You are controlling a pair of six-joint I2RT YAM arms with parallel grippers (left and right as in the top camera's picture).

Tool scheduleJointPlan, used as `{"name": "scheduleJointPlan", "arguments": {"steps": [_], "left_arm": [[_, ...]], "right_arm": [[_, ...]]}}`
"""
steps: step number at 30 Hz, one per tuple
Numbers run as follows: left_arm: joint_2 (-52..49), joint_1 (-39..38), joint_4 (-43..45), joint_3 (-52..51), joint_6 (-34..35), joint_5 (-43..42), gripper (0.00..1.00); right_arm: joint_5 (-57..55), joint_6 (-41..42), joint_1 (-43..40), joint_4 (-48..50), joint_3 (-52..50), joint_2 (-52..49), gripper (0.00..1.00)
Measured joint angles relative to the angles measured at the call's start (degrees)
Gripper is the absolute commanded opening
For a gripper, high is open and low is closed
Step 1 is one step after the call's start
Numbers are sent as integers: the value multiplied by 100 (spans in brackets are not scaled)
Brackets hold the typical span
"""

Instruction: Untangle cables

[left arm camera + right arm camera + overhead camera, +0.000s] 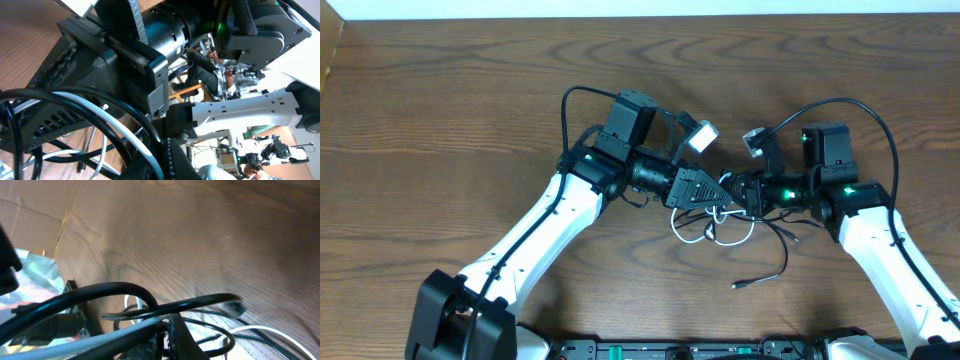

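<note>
The tangled cables lie at the table's middle: a white cable [696, 238] in loops and a black cable [783, 262] trailing to a small plug [739, 286]. My left gripper [712, 192] and right gripper [738, 192] meet tip to tip just above the tangle. In the left wrist view the left gripper [167, 160] is shut on a white cable [115, 120] and a black cable [73, 157]. In the right wrist view the right gripper [167, 335] is shut on a white cable [100, 337] beside a black cable [120, 287]. A dark plug end [232, 305] sticks out.
The wooden table [450, 110] runs out to all sides of the arms. Thick black arm wires [567, 110] [880, 125] arch over the left arm and the right arm. The arm bases stand at the near edge.
</note>
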State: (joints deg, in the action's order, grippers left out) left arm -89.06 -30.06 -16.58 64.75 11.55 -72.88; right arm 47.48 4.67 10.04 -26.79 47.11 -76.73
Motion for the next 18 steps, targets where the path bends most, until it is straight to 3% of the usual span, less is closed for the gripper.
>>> {"name": "scheduleJointPlan", "arguments": {"steps": [3,9,12,18], "left_arm": [[-2,0,-4,0,-2,181,8],[-74,-4,-334,-48,-4,986,7],[-52,15,-787,-39,-9,1633,7],[-52,109,-1598,-42,-44,3176,7]], "right_arm": [[-398,136,44,-205,22,9,1],[-2251,901,83,-1163,122,111,1],[-3713,1392,48,-1716,74,55,1],[-5233,2177,48,-2087,70,50,1]]}}
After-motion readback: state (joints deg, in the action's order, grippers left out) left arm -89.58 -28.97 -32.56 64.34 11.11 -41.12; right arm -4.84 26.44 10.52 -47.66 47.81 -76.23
